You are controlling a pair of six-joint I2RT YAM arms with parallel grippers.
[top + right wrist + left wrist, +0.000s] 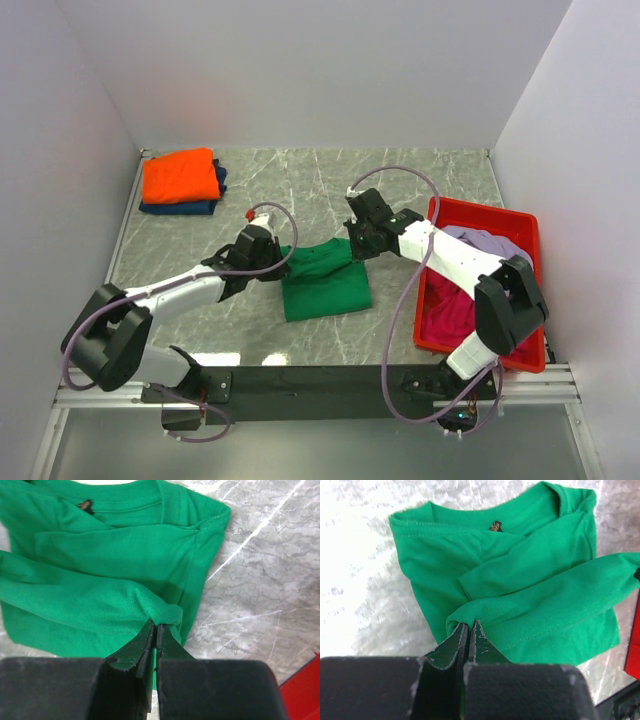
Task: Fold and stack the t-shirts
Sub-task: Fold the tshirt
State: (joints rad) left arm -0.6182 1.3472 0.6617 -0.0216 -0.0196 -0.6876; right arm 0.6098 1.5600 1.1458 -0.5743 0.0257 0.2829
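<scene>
Five t-shirts are in view, one of each colour. The green t-shirt [325,285] lies near the middle of the marble table [300,175], between the two arms, partly folded with its collar towards the back wall. A band of its cloth is lifted off the rest and stretched between the two grippers.

The left gripper [468,625] is pinched tight on one end of that band, its two fingers pressed together with only a thin fold of green cloth between them. The right gripper [155,625] is clamped the same way on the other end, at the shirt's right edge.

In the far left corner sits one stack of two. The orange t-shirt [180,175] is folded on top, and the navy t-shirt [192,207] lies under it, showing only along the near and right edges, so it seems folded too but I cannot be sure.

One red bin [480,211] stands at the right side of the table. It holds the other two, both crumpled: the magenta t-shirt [450,315] towards the near end and the lilac t-shirt [487,243] towards the far end.
</scene>
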